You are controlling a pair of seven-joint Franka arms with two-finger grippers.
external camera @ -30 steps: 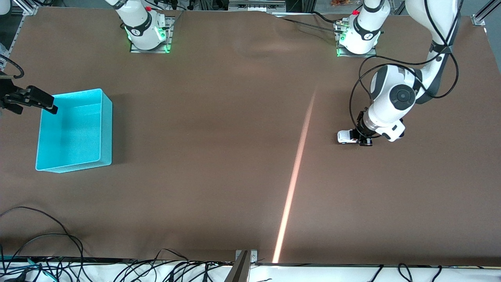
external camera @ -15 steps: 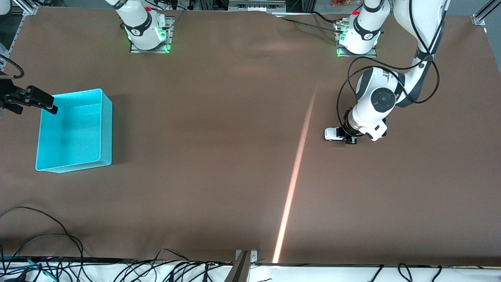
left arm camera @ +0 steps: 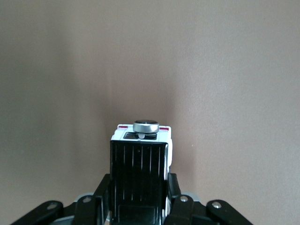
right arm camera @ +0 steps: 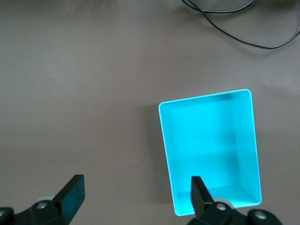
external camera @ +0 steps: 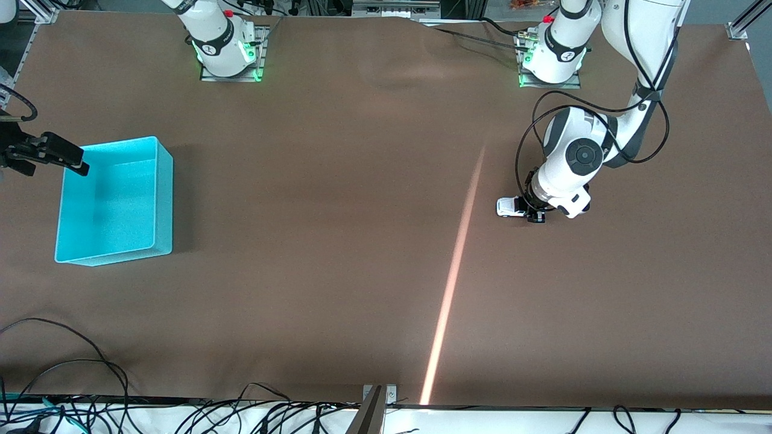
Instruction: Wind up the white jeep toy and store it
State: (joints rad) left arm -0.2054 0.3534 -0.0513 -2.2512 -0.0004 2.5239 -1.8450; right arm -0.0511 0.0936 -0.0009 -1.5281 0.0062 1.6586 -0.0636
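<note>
Left gripper [external camera: 534, 212] is seen clamped on the white jeep toy [external camera: 510, 207], right of center in the front frame, with the jeep's wheels down on the brown table [external camera: 338, 241] toward the left arm's end. From the left wrist camera, the jeep [left arm camera: 140, 173] fills the lower middle of the frame: black ribbed roof facing the lens, a silver round knob [left arm camera: 146, 126] at its white end, and a black finger [left arm camera: 104, 192] pressed flat against each side, so it's definitely gripped, not just touched. Over at the left edge of the front frame, the right gripper [external camera: 53, 154] is parked in the air just off the cyan bin [external camera: 163, 199], at the end of the bin farthest from the jeep; that arm is just waiting. Its fingers [right arm camera: 71, 194] are spread wide apart in the right wrist frame, nothing held between them, and the cyan bin [right arm camera: 167, 154] is seen below, open side up. A pale streak of light [external camera: 455, 265] is laid diagonally across the table, just beside the jeep.
</note>
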